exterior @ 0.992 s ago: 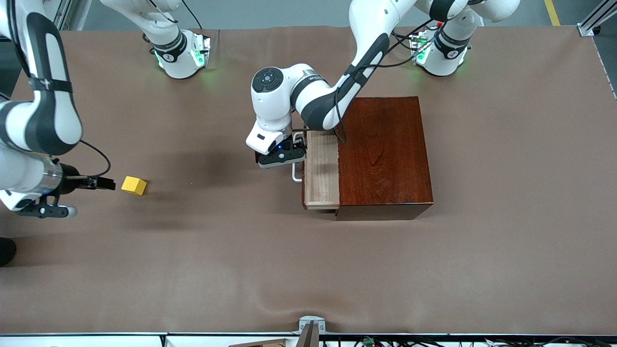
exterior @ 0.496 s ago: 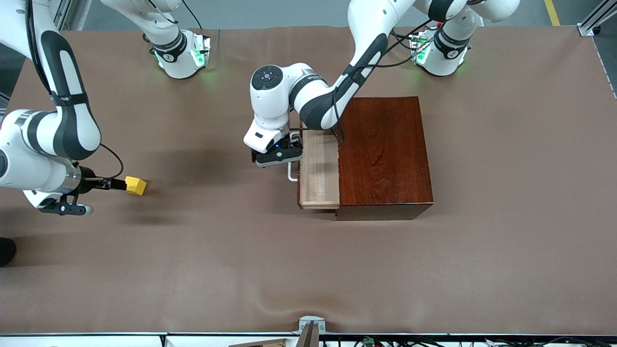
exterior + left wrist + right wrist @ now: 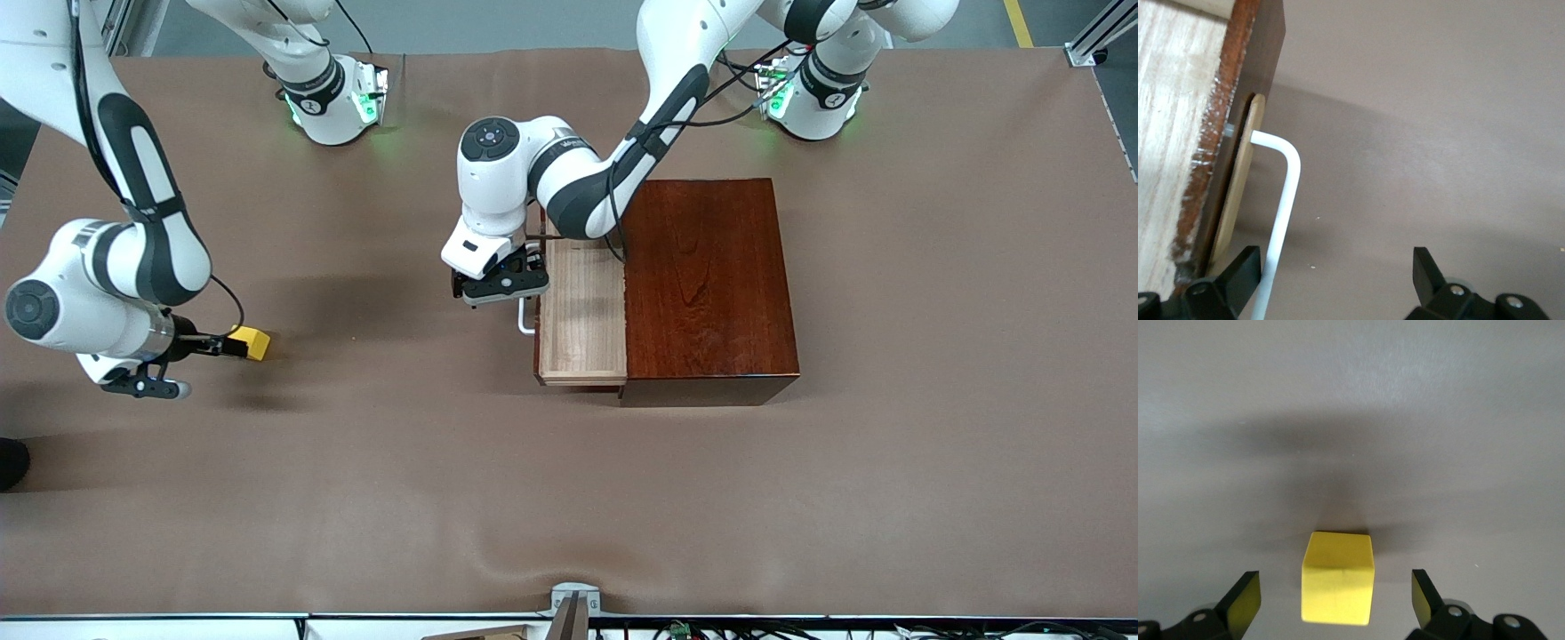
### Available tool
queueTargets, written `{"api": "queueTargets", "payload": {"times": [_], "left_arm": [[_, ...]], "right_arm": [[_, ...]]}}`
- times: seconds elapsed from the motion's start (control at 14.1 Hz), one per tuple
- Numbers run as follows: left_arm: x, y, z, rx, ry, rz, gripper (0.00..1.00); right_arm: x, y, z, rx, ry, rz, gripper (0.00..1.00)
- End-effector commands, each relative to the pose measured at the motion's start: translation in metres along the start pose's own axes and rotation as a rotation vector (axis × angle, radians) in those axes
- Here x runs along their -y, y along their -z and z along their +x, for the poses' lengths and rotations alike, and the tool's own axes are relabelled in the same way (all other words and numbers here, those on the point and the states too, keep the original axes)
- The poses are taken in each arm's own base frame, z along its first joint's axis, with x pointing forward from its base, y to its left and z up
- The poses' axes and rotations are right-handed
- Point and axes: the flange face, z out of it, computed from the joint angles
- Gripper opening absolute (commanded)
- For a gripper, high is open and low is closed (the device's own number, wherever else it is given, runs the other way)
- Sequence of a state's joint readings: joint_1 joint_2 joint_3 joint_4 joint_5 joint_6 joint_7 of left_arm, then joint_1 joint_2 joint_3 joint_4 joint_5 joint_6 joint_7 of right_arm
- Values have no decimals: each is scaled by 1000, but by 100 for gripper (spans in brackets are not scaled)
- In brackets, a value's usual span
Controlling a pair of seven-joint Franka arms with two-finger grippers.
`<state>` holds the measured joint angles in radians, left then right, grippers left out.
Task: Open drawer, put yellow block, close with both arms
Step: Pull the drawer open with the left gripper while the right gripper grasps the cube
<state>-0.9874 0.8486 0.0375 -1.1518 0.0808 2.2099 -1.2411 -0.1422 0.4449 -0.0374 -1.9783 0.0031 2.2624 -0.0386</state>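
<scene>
Right end effector (image 3: 1335, 603) spread wide around yellow block (image 3: 1338, 578); left end effector (image 3: 1335, 280) wide, one finger against drawer handle (image 3: 1281, 213)

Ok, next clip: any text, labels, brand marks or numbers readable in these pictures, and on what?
No text can be read in full in any view.
Left arm: a small grey mark on its wrist link, too small to read.
Arm bases: a small round mark on each dark band, too blurred to read.
Yellow block: plain faces, no print.
Drawer and its white handle: no label.
Mahogany box: bare wood grain only.
</scene>
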Motion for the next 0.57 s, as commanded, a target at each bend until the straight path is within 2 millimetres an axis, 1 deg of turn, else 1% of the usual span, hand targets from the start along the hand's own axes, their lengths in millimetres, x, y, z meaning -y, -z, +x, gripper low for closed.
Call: {"api": "queueTargets", "payload": {"times": [0.0,0.14,0.21,0.28,0.35,0.42,0.5], "left_arm": [[-6,30,7,4,34,8,100],[-3,50,13,5,38,31,100],[0,64,16,6,38,44,100],[4,79,23,2,46,59,100],[12,104,38,-9,63,75,100],[23,124,51,-15,83,96,100],[44,160,78,-10,111,126,100]], "right_arm": [[-1,-14,-1,14,-81,18,100],[0,-18,-4,23,-93,18,100],[-1,-24,-5,33,-95,18,100],[-1,-25,-5,34,-96,18,100],[-2,-26,-7,42,-99,19,100],[-3,-26,-7,45,-108,19,100],[-2,-28,-8,51,-137,18,95]]}}
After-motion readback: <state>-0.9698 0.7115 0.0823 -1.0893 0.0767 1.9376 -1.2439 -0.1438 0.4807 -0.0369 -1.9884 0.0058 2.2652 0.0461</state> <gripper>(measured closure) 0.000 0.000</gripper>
